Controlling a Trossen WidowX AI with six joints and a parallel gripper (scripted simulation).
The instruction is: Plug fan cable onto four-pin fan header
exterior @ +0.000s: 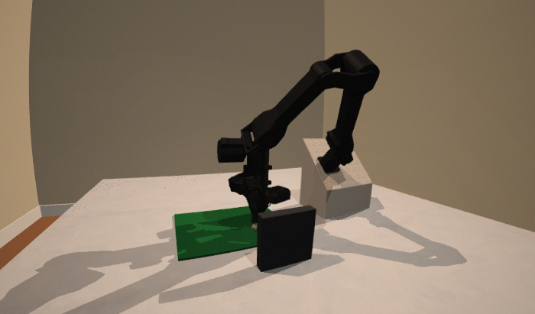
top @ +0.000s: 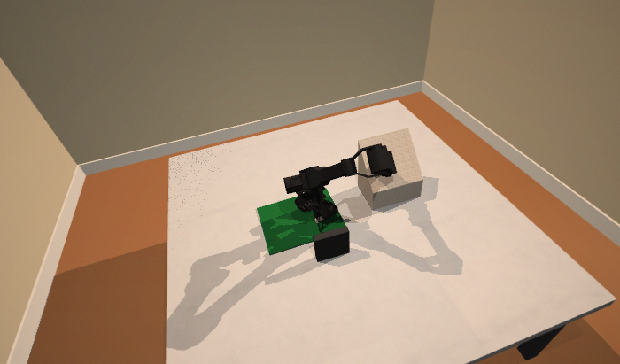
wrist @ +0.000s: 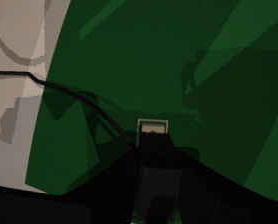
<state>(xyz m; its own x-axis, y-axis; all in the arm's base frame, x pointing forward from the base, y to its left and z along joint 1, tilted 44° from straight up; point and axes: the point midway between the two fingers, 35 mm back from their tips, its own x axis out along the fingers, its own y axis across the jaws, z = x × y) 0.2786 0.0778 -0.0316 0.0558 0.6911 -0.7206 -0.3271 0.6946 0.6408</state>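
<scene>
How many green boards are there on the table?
1. The green board lies flat on the white table, partly beneath the gripper. A small one could be hidden behind the black upright panel.

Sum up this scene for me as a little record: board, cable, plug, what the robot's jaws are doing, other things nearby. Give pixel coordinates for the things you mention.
board: green board [top: 285,236] [exterior: 197,247] [wrist: 115,65], flat on the table
cable: black cable [wrist: 85,100], running to the jaws
plug: dark plug [wrist: 156,142], at the pale header [wrist: 152,128]; full seating cannot be told
jaws: shut on the plug
nearby: upright black block [top: 331,244] [exterior: 286,239]; beige block [top: 398,195] [exterior: 348,202] under the arm
</scene>
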